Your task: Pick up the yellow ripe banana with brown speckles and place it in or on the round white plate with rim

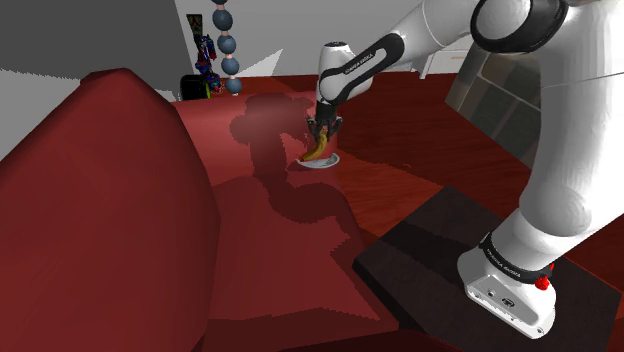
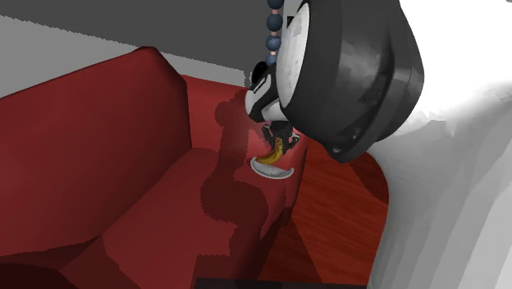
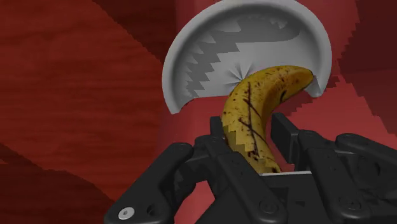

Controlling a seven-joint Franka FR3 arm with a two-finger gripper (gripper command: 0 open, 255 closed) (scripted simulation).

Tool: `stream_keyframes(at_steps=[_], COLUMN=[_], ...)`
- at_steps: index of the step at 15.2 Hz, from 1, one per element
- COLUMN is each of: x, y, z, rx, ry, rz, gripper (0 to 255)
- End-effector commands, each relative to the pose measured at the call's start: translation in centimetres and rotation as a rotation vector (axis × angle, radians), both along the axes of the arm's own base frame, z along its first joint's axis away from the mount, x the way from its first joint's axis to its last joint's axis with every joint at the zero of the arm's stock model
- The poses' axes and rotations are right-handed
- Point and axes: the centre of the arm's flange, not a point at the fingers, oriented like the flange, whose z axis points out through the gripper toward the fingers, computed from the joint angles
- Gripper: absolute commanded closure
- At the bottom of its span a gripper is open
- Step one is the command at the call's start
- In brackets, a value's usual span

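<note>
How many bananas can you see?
1. The banana is clasped in the gripper, just over the plate. Another could be hidden behind the big red cushion.

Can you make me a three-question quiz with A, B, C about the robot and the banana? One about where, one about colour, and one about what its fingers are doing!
1. Where is the banana?
A. lying on the dark stand
B. over the plate
C. on the floor by the wall

2. What colour is the banana?
A. green
B. plain white
C. yellow with brown speckles

3. What are the fingers of the gripper doing?
A. clasping the banana
B. standing open around nothing
C. pinching the plate's rim

Answers:
1 B: the wrist view shows the banana's free end over the plate's hollow.
2 C: its skin is yellow with dark brown marks.
3 A: one finger presses on each side of the banana.
</note>
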Motion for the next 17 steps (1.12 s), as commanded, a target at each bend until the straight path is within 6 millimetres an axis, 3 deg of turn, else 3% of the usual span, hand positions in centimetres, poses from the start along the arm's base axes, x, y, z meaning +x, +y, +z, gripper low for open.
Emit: stream_keyframes(at_steps=[1, 14, 17], x=[0.2, 0.2, 0.2], y=[-1.3, -1.3, -1.3], z=[-0.5, -7.5, -7.5], rx=[-0.001, -0.001, -0.001], ry=[0.002, 0.002, 0.002], rz=[0.0, 0.0, 0.0], gripper=[255, 255, 255])
